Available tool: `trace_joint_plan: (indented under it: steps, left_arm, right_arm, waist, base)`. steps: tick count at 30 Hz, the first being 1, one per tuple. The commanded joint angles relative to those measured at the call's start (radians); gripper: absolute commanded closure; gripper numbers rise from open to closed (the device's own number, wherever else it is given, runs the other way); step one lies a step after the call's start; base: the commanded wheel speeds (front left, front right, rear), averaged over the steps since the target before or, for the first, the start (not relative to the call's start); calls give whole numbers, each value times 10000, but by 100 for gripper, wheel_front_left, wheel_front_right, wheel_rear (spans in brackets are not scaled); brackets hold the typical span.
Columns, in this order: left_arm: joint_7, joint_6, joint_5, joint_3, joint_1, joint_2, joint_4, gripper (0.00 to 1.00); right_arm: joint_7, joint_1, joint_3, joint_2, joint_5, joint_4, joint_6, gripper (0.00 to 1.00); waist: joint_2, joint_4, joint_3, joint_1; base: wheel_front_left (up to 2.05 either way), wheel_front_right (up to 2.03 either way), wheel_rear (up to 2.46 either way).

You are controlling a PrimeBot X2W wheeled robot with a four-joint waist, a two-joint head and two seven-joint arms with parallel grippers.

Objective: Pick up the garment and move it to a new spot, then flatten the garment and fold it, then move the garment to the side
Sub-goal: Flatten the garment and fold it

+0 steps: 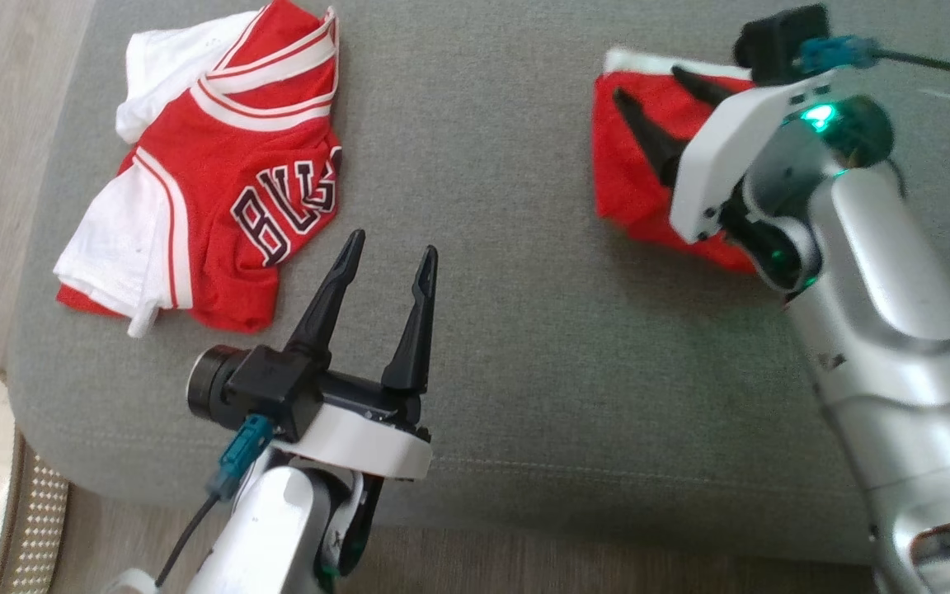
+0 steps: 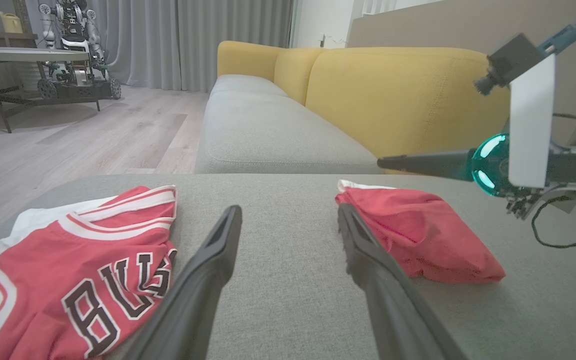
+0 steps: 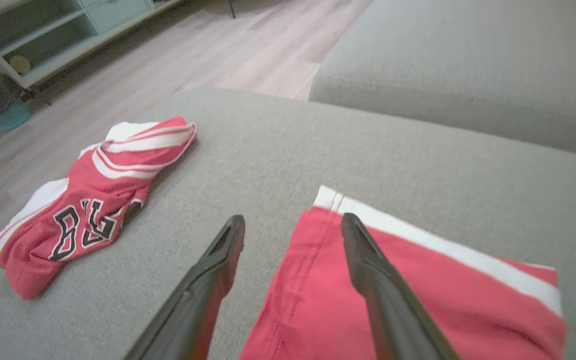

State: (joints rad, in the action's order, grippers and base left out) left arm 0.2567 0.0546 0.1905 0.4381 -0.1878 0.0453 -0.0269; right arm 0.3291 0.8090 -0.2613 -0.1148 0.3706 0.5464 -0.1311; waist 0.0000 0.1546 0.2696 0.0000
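The folded red garment (image 1: 623,194) lies on the right of the grey cushion (image 1: 508,330), under the spread, empty right hand (image 1: 648,82). The left hand (image 1: 392,242) is spread too. The crumpled jersey (image 1: 219,181) on the left probably needs folding next.

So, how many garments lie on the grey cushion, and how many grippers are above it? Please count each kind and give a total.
Garments: 2, the crumpled jersey and the folded red garment.
Grippers: 2, the left gripper and the right gripper, both open and holding nothing.
Total: 4.
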Motion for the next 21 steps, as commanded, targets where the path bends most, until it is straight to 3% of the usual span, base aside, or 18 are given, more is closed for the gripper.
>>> trace_joint_plan:
  steps: [1,8,13,15,21]
  left_arm:
    - [51,87,46,-287,-137,49,294,0]
    - [51,217,61,-513,22,49,509,0]
    - [51,334,25,-885,267,49,764,0]
    - [51,336,-34,-1037,351,49,822,0]
    - [51,528,-165,-1522,608,49,1018,0]
  right_arm:
    - [-284,211,86,-77,-88,-637,4,0]
    - [-1772,-1049,1125,-1261,-636,-2214,4,0]
    - [-3771,-2552,1841,-1774,-1140,-3007,4,0]
    - [-4778,-3175,2374,-1665,-1551,-3144,4,0]
    - [-5876,-4715,3394,-761,-2370,-3703,4,0]
  waist:
    - [0,-69,-64,0]
    - [0,-361,-386,0]
    - [0,-629,-555,0]
    - [0,-672,-591,0]
    - [0,-768,-637,0]
  base:
    - [0,0,0]
    - [0,0,0]
    - [0,0,0]
    - [0,0,0]
    - [0,0,0]
